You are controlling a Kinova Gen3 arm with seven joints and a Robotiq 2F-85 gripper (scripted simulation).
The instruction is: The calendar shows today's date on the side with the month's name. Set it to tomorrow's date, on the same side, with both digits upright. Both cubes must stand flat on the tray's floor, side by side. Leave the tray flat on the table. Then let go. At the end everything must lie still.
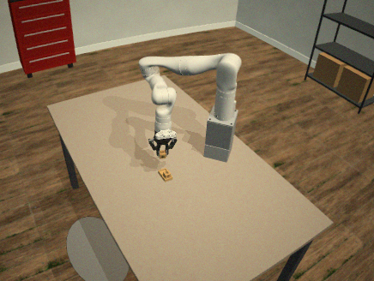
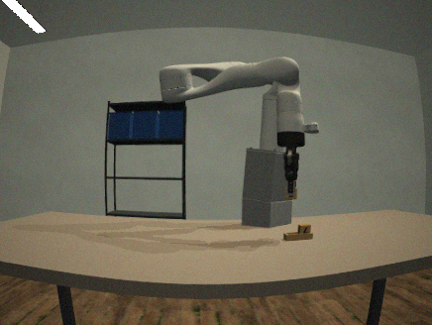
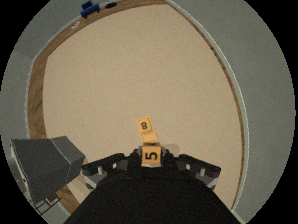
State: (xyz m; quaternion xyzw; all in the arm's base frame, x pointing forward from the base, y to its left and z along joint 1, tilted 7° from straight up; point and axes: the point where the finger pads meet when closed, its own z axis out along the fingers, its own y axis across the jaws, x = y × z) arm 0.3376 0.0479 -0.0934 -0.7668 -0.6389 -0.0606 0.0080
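My gripper (image 1: 162,152) is shut on a small yellow-orange calendar cube (image 1: 163,155) and holds it well above the table. In the wrist view the held cube (image 3: 150,155) shows the digit 5. The wooden calendar tray (image 1: 161,175) lies flat on the table below and a little in front of the gripper, with one cube (image 2: 304,229) still standing in it. From the side, the held cube (image 2: 290,197) hangs clearly above the tray (image 2: 297,235). In the wrist view the tray (image 3: 147,128) lies beyond the held cube; its digit is 8.
The arm's grey base block (image 1: 220,136) stands on the table to the right of the gripper. A round grey stool (image 1: 95,249) is at the table's front left. A black shelf (image 1: 345,47) and a red drawer cabinet (image 1: 42,32) stand away from the table.
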